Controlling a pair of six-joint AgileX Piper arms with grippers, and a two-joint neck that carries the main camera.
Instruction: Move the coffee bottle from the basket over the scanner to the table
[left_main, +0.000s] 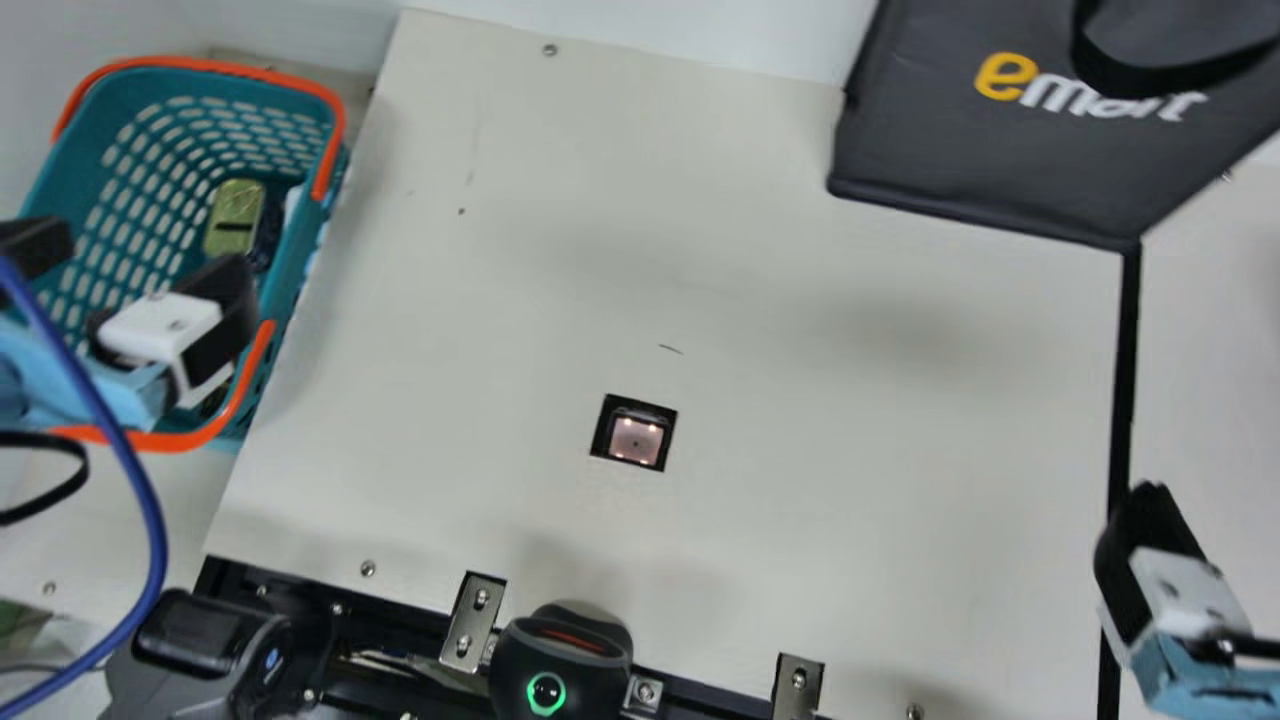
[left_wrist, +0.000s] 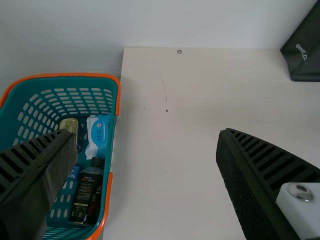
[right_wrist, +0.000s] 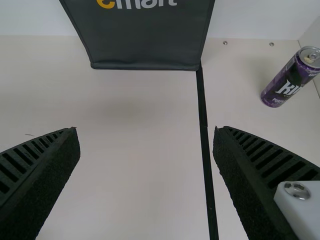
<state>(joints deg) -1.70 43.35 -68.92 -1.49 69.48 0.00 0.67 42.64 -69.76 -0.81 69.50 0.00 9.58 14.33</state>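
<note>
My left gripper (left_main: 138, 262) is over the teal basket (left_main: 85, 180) with its fingers spread wide. In the left wrist view the same gripper (left_wrist: 147, 135) stands open, nothing between its fingers. The dark coffee bottle (left_wrist: 86, 196) lies in the basket (left_wrist: 111, 155), its black cap near a blue-and-white pack. In the main view my left gripper covers most of that end of the basket. The square scanner (left_main: 636, 438) is set into the table, lit. My right gripper (left_main: 1150, 565) is at the right edge in the main view; the right wrist view shows this gripper (right_wrist: 146, 131) open and empty.
Beside the bottle are a blue-and-white pack (left_wrist: 97, 134) and a gold-topped item (left_wrist: 69, 125). A dark bag (left_main: 980, 150) stands at the back right. A purple can (right_wrist: 290, 80) stands beyond the black strip (right_wrist: 204, 125). Bare table (left_main: 480, 300) surrounds the scanner.
</note>
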